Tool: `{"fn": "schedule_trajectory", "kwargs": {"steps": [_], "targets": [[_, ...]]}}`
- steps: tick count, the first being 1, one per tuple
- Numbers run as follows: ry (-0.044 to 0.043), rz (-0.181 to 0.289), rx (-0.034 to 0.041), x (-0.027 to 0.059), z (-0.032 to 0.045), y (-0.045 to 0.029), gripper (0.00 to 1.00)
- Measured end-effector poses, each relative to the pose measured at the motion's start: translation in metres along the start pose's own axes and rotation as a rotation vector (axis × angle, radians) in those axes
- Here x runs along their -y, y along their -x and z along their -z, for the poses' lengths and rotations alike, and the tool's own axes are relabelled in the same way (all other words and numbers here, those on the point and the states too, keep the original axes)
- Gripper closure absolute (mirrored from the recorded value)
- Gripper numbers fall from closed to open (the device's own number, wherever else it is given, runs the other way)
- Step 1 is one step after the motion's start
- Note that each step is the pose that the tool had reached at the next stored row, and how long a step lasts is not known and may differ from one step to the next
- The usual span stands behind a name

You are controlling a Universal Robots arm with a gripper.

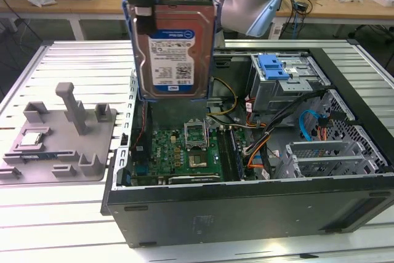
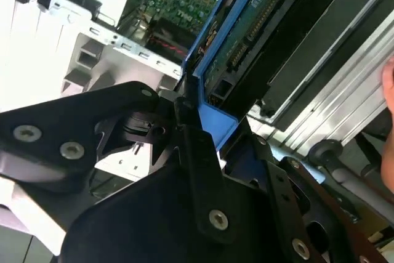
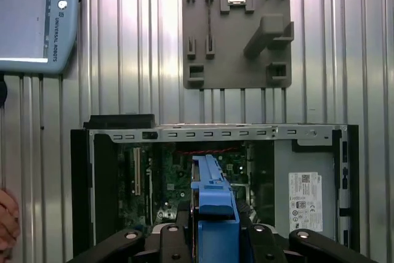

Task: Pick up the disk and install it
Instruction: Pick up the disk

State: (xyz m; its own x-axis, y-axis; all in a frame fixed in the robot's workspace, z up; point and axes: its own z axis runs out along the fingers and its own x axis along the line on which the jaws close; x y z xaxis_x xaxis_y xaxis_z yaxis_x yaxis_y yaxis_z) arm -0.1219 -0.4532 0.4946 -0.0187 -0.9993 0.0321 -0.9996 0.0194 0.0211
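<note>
My black gripper (image 2: 196, 129) is clamped on the blue plastic frame of the flat silver disk (image 1: 175, 47), which hangs upright above the open black computer case (image 1: 246, 207). With so thin a hold it could twist loose or snag the orange cables (image 1: 255, 152) beside the green motherboard (image 1: 184, 149) inside. The grey holder plate (image 1: 92, 152) carries a small silver chip (image 1: 34, 140).

This looks like a robotics lab: an opened computer tower (image 1: 246, 214) lies on a ribbed aluminium counter (image 1: 80, 66) beside a grey parts fixture (image 1: 68, 143). A robot teach pendant (image 3: 31, 29) rests nearby, with cluttered wooden workbenches (image 1: 80, 1) behind.
</note>
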Motion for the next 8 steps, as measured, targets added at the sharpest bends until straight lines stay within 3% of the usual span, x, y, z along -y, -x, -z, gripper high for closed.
{"fn": "schedule_trajectory", "kwargs": {"steps": [4,6,8], "targets": [[0.0004,0.000,0.0000,0.0211,0.0008,-0.0090,0.63],[0.0010,0.000,0.0000,0.0393,0.0015,-0.0166,0.63],[0.0013,0.000,0.0000,0.0517,0.0018,-0.0216,0.63]]}}
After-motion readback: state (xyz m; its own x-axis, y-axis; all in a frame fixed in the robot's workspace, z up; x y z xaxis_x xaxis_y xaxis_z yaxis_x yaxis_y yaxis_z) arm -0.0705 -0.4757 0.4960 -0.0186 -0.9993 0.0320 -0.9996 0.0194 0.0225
